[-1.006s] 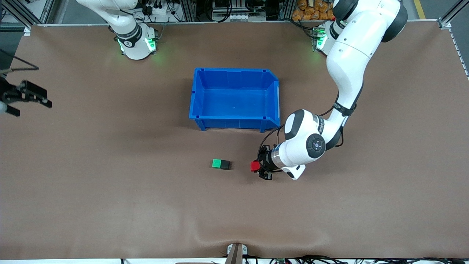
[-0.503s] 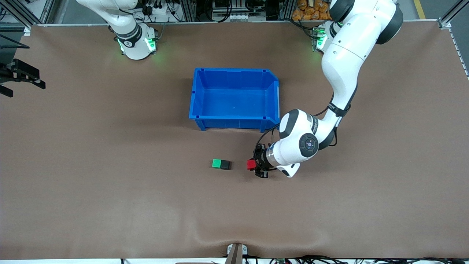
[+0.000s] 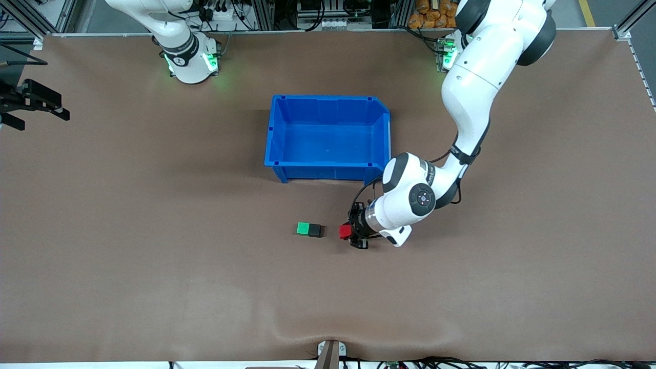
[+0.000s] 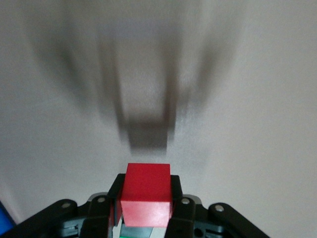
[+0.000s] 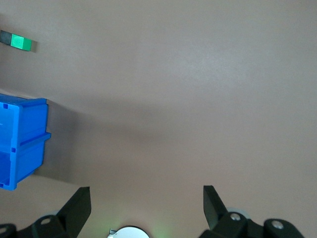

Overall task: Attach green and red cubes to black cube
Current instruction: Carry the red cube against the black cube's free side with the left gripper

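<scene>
Broadly, a brown table [image 3: 154, 266] with two arms on it. Blue bin [image 3: 328, 136] at mid-table, nothing visible inside it. It sits farther from the front camera than the cubes.

Left arm reaches out from its base down past the bin's corner, toward the cube pair. Right arm waits, drawn aside at its own end of the table. Right gripper [image 3: 31, 105] hangs over the table edge there, fingers [image 5: 79, 206] spread wide with nothing between them.

Left gripper [image 3: 353, 233] is low over the table, just beside the cube pair on the left arm's side. It is pinching the red cube [image 3: 345, 231]. Left wrist view confirms it: red cube [image 4: 146, 193] clamped between the two fingers [image 4: 177, 201], shadow on the table ahead of it.

Green cube [image 3: 303, 228] and black cube [image 3: 314, 230] sit touching on the table, green toward the right arm's end, black toward the left arm's. Looks joined already, though contact is all the views show. Right wrist view shows the same pair [image 5: 17, 40] far off.

Step in hand, by my reading: bringing red to black's free face. A small gap between them is left.

Next move calls for a straight, level push along the pair's line, with red's face square to black's. An off-line push may skid or twist the pair, since nothing braces it.
</scene>
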### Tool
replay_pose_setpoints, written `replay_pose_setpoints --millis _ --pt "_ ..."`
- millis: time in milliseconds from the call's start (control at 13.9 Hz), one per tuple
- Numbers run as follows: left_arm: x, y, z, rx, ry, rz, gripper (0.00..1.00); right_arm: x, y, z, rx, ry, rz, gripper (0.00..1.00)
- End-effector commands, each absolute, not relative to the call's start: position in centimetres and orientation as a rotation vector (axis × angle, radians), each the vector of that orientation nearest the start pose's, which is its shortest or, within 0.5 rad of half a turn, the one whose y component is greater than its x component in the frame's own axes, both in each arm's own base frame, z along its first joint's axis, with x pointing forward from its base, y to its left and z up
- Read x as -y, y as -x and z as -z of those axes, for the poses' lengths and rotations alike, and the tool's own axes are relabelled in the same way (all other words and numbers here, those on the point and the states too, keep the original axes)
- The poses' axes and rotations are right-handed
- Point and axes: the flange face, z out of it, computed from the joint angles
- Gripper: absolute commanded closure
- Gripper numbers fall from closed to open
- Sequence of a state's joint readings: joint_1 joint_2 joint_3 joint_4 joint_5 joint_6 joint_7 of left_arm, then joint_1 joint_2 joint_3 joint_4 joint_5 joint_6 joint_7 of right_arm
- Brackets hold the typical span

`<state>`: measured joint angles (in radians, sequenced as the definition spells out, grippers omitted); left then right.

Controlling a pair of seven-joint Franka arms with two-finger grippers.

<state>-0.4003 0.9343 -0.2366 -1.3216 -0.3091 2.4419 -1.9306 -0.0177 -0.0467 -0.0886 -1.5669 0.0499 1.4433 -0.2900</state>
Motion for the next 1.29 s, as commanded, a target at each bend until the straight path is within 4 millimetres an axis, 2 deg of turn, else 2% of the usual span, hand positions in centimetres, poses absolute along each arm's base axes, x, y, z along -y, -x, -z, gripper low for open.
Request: replay_pose_setpoints --millis 0,144,359,503,718,934,1006,1221 --pt "43.6 -64.0 -19.9 -2.039 -1.873 0.477 1.0 5.6 -51.9 -65.1 0.278 3.077 -0.072 0.0" --pt "44.8 -63.2 -19.6 -2.025 -1.893 0.484 1.0 5.5 -52.0 -65.1 0.282 3.078 -0.065 0.0" --pt "45.6 -62.7 -19.2 -2.018 -1.905 0.491 1.0 5.3 -52.2 -64.9 0.319 3.086 -0.063 0.0" --pt "45.6 -62.6 -18.8 -2.017 -1.91 0.492 1.0 4.0 -52.5 -65.2 0.357 3.094 -0.041 0.0" --pt "45.8 -63.3 -18.2 -2.015 -1.895 0.492 1.0 3.9 -52.4 -65.3 0.165 3.095 -0.04 0.0" --pt "46.3 -62.8 -17.7 -2.009 -1.909 0.491 1.0 3.7 -52.4 -65.2 0.117 3.093 -0.062 0.0" --pt "47.0 -62.4 -17.2 -1.998 -1.906 0.48 1.0 3.7 -52.6 -65.0 0.102 3.084 -0.06 0.0" --pt "47.3 -62.1 -16.2 -1.987 -1.905 0.467 1.0 4.5 -53.0 -64.4 0.068 3.08 -0.075 0.0"
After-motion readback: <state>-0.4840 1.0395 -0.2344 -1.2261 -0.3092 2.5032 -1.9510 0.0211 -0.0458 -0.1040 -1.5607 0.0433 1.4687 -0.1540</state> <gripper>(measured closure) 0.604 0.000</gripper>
